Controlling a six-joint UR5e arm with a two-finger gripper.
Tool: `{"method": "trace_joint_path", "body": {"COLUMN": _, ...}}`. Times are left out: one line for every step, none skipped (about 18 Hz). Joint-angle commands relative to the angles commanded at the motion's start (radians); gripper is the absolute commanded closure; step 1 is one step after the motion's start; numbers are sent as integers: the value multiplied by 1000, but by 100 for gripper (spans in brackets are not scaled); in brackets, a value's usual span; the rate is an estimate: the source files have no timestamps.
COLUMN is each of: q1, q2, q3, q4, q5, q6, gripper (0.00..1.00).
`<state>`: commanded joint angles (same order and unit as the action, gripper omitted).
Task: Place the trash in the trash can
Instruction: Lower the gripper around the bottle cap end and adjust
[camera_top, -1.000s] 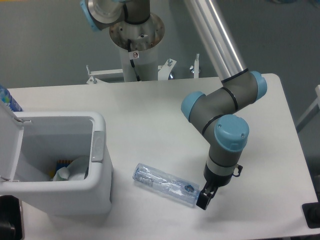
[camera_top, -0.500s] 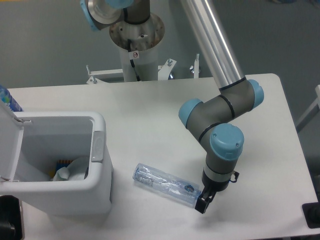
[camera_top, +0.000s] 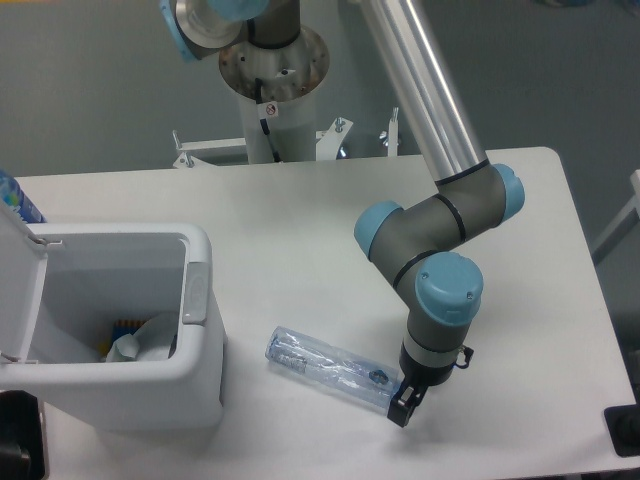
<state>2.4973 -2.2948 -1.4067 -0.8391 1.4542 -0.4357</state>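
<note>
Bottle lies on the surface right of your open trash can, tissue already inside. Your fingers touch the bottle's near end; you cannot tell whether they're spread or pinching.

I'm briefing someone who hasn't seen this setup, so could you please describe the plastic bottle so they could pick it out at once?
Start at the large white trash can with its lid open, at the left of the white table. Just right of it, the crushed clear bottle lies flat, slanting toward the gripper at its far end. It is the only transparent, bluish thing on the tabletop.
</note>
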Motion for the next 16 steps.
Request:
{"method": "trace_joint_path", "body": {"q1": 0, "q2": 0, "q3": 2, "q4": 0, "q5": 0, "q6": 0, "gripper": 19}}
{"method": "trace_joint_path", "body": {"q1": 0, "q2": -2, "q3": 2, "q4": 0, "q5": 0, "q6": 0, "gripper": 19}}
{"method": "trace_joint_path", "body": {"q1": -2, "q2": -3, "q3": 2, "q4": 0, "q5": 2, "q6": 0, "gripper": 19}}
{"method": "trace_joint_path", "body": {"q1": -3, "q2": -3, "q3": 2, "q4": 0, "q5": 2, "q6": 0, "gripper": 19}}
{"method": "trace_joint_path", "body": {"q1": -5, "q2": -3, "q3": 2, "q4": 0, "q5": 2, "q6": 0, "gripper": 20}}
{"method": "trace_joint_path", "body": {"q1": -5, "q2": -3, "q3": 0, "q4": 0, "q5": 2, "q6": 0, "gripper": 24}}
{"method": "trace_joint_path", "body": {"q1": -5, "q2": -3, "q3": 2, "q4": 0, "q5": 2, "q6": 0, "gripper": 28}}
{"method": "trace_joint_path", "body": {"q1": -6, "q2": -3, "q3": 2, "q4": 0, "q5": 2, "q6": 0, "gripper": 32}}
{"method": "trace_joint_path", "body": {"q1": -6, "q2": -3, "q3": 0, "q4": 0, "q5": 2, "q6": 0, "gripper": 36}}
{"method": "trace_joint_path", "body": {"q1": -6, "q2": -3, "q3": 0, "q4": -2, "q5": 2, "q6": 0, "gripper": 41}}
{"method": "trace_joint_path", "body": {"q1": -6, "q2": -3, "q3": 0, "q4": -2, "q5": 2, "q6": 0, "gripper": 41}}
{"method": "trace_joint_path", "body": {"q1": -6, "q2": -3, "q3": -2, "q4": -2, "q5": 2, "q6": 0, "gripper": 42}}
{"method": "trace_joint_path", "body": {"q1": -6, "q2": -5, "q3": -3, "q4": -2, "q5": 2, "q6": 0, "gripper": 44}}
{"method": "trace_joint_path", "body": {"q1": -6, "q2": -3, "q3": -8, "q4": 0, "q5": 2, "q6": 0, "gripper": 46}}
{"method": "trace_joint_path", "body": {"q1": -6, "q2": -3, "q3": -8, "q4": -2, "q5": 2, "q6": 0, "gripper": 49}}
{"method": "trace_joint_path", "body": {"q1": -6, "q2": -3, "q3": -8, "q4": 0, "q5": 2, "q6": 0, "gripper": 49}}
